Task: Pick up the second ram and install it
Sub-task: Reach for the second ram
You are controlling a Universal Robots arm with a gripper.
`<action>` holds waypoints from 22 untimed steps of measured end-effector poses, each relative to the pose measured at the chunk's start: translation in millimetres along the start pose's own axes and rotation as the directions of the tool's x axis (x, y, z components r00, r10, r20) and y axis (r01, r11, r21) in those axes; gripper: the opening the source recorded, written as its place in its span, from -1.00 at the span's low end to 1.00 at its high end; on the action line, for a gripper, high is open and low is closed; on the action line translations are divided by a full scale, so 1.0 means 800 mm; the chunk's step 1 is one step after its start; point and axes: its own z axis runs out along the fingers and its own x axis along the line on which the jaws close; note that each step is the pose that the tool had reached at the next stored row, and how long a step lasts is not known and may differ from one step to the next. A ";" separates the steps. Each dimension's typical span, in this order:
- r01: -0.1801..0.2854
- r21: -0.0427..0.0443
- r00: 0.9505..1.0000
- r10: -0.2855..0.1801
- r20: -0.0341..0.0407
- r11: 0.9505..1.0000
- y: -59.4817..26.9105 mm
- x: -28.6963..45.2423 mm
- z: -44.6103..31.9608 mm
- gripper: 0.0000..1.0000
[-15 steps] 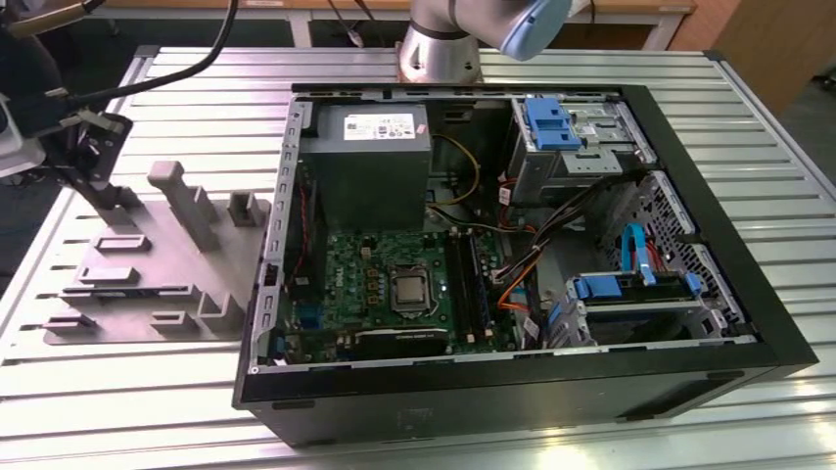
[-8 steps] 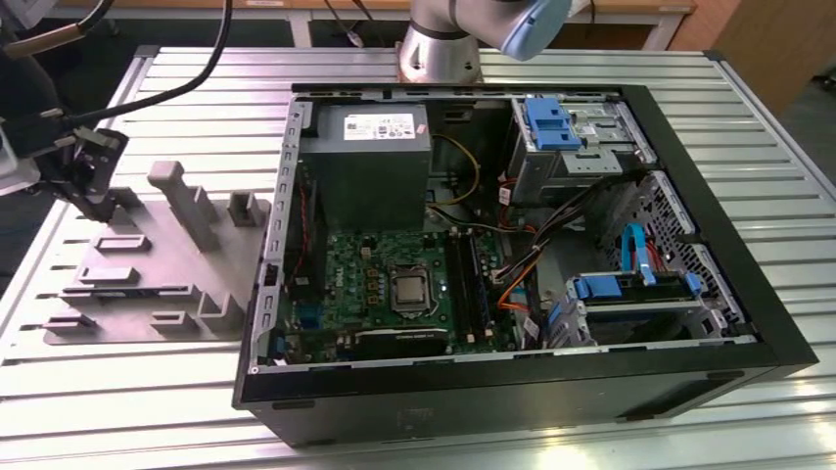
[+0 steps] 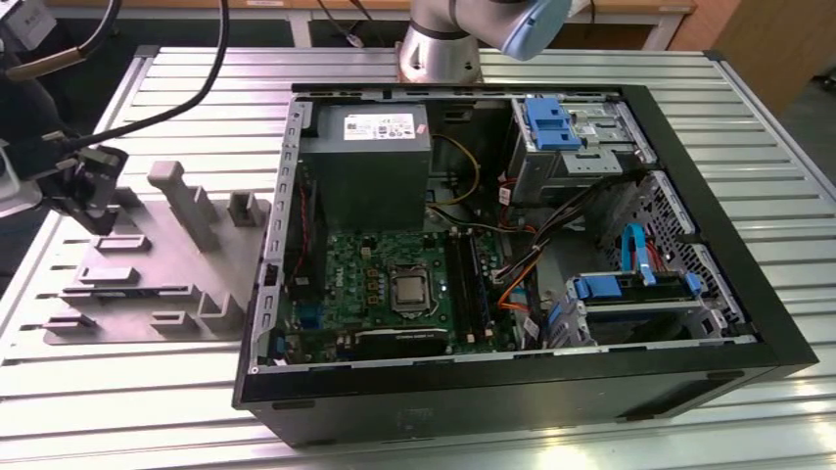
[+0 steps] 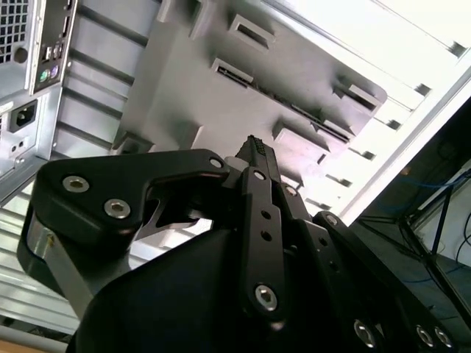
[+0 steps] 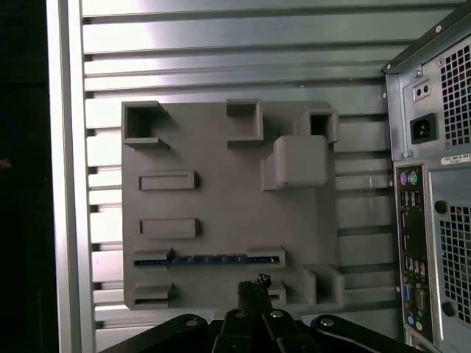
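**Jaws closed and empty by the holder, second ram in its slot**

The second ram (image 5: pixel 210 259) sits on edge in a long slot of the grey holder (image 5: pixel 221 191). It shows as a thin blue strip in the first wrist view. The jaws are pressed together with nothing between them, near the holder's edge, just beside that slot and apart from the stick. In the exterior view the holder rests on the slatted counter (image 3: pixel 131 392), at nine o'clock from the open computer case (image 3: pixel 523 397).
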 end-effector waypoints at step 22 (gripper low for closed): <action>0.000 0.000 1.000 0.000 0.000 1.000 -0.010 0.0209 0.0346 -0.79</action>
